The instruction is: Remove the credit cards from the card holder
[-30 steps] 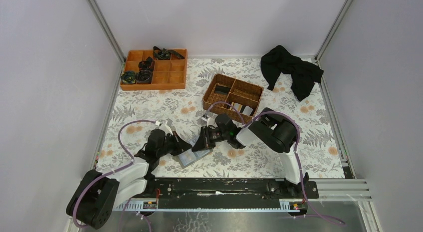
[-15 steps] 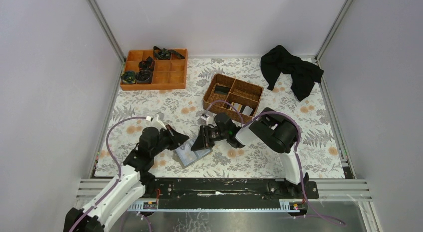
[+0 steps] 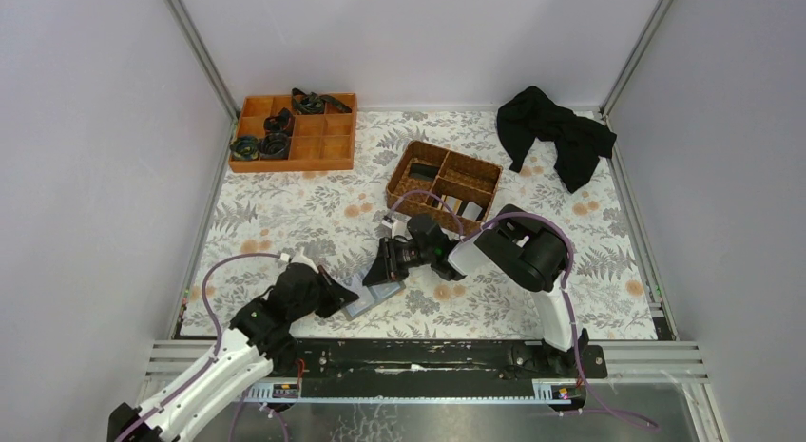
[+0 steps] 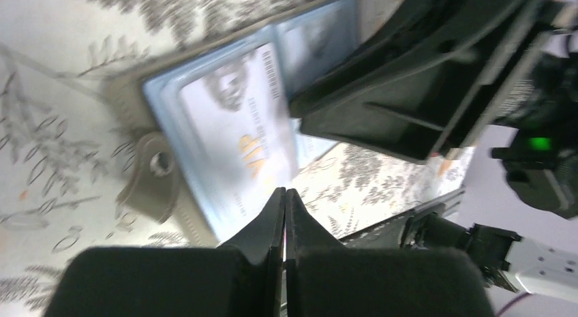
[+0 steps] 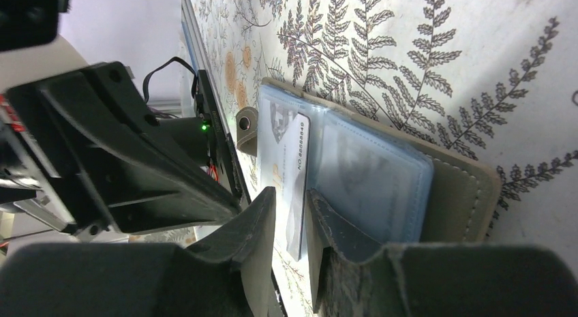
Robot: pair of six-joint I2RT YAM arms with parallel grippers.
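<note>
Cloth (image 3: 285, 214) bears card holder (image 5: 409, 174), card (image 5: 292, 153) reading "NO."; left hand (image 4: 285, 198) closed, right hand (image 5: 292, 194) parted.

Top external: fixed high behind the arm bases, facing down and forward over the whole table (image 3: 285, 214). Left wrist: very near, looking down past the left gripper (image 4: 285, 194) onto the card holder (image 4: 225, 126). Right wrist: low and close, raking across it from the opposite side. All three views share that holder (small from overhead).
</note>
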